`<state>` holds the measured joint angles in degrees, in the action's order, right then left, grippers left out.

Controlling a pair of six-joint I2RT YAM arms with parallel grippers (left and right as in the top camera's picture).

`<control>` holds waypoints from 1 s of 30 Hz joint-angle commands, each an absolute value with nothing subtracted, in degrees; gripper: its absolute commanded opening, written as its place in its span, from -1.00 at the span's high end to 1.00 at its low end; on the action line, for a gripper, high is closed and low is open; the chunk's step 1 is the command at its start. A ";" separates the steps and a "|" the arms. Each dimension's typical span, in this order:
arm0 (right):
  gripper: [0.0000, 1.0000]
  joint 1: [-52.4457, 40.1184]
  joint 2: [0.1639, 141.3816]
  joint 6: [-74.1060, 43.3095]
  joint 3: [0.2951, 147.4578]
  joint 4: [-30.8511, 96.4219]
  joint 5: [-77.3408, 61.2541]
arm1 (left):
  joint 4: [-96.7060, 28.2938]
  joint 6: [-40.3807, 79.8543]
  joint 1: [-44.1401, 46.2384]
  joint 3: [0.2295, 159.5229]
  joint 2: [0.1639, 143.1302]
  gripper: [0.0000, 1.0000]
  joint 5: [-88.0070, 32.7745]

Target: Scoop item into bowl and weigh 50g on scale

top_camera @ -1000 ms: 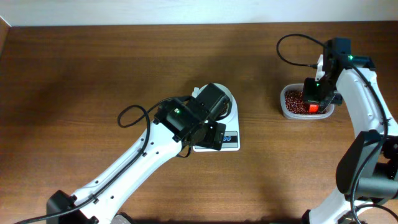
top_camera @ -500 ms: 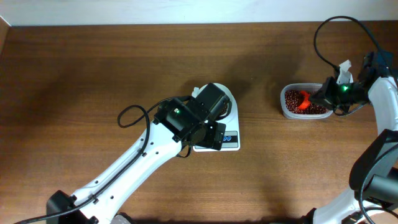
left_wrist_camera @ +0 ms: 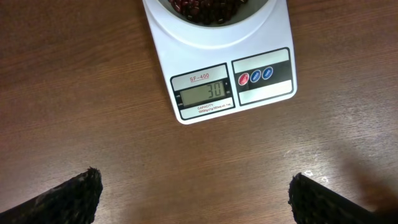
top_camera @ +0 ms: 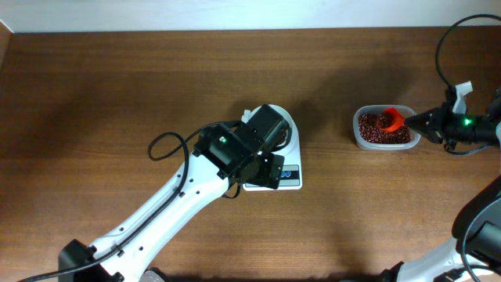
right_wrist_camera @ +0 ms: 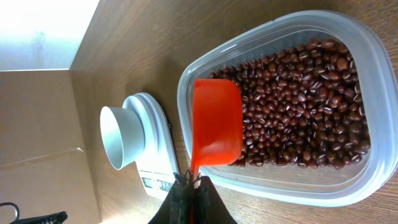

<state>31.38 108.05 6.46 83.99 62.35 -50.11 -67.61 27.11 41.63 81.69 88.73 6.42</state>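
Right end effector (right_wrist_camera: 189, 182), clamped on the scoop (right_wrist_camera: 217, 121) handle, has swung out rightward, laying the scoop low on the beans (right_wrist_camera: 298, 106) in the tub (right_wrist_camera: 348, 186); another load seems underway. Beyond, the bowl (right_wrist_camera: 121, 140) holds beans and its scale (left_wrist_camera: 217, 53) reads 30: short. Left end effector (left_wrist_camera: 199, 198), fingers apart, hangs before the scale and may crowd pouring.

Robot test bench, lab-type room.
Wood-grain table (top_camera: 117, 94) against plain white wall (top_camera: 235, 14); white left arm (top_camera: 168, 207) and right arm (top_camera: 479, 227), black cables trailing; kitchen scale (left_wrist_camera: 205, 56); clear tub (right_wrist_camera: 298, 186) of beans (right_wrist_camera: 298, 99); brown cardboard-like panel (right_wrist_camera: 37, 137) alongside.
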 commanded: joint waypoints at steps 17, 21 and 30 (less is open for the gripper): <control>0.92 35.64 108.47 6.70 83.46 63.24 -66.06 | -67.57 27.79 41.76 81.52 88.71 -0.98 6.31; 0.92 38.41 108.47 6.90 83.46 63.22 -77.45 | -67.57 27.79 41.76 81.52 88.71 -0.97 6.31; 0.92 38.65 108.47 5.15 83.46 64.27 -88.88 | -67.55 27.79 41.76 81.52 88.71 -0.98 6.31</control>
<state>38.48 108.05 5.04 83.99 63.64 -85.97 -67.61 27.11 41.63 81.69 88.73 6.42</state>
